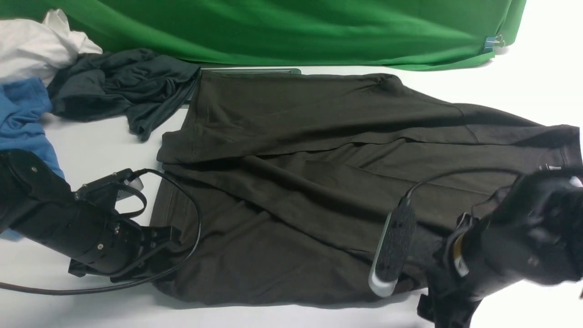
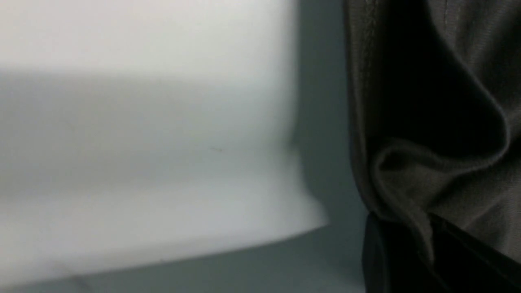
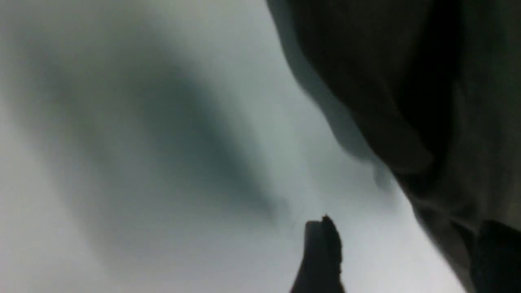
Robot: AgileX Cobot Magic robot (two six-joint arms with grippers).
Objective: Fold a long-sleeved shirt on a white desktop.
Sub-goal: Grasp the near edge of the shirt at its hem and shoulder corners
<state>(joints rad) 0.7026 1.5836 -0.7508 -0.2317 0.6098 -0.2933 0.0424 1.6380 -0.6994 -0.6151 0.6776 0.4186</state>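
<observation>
The long-sleeved shirt (image 1: 319, 182), dark olive-brown, lies sideways across the white desktop (image 1: 95, 146), with its sleeves folded over the body. My left gripper (image 1: 174, 237) sits at the shirt's near left corner. In the left wrist view it (image 2: 421, 244) is shut on a pinched ridge of the shirt (image 2: 447, 171). My right gripper (image 3: 407, 254) is low at the shirt's near right edge, with its fingers wide apart. One finger (image 3: 321, 252) stands over bare desktop, and the other finger (image 3: 496, 256) is against the shirt's edge (image 3: 407, 101). In the front view the right arm (image 1: 501, 255) hides those fingers.
A charcoal-grey garment (image 1: 123, 86), a blue shirt (image 1: 23, 114) and a white cloth (image 1: 36, 45) are heaped at the far left. A green backdrop (image 1: 291, 32) hangs along the back. A silver-framed slot (image 1: 255, 71) shows at the shirt's far edge.
</observation>
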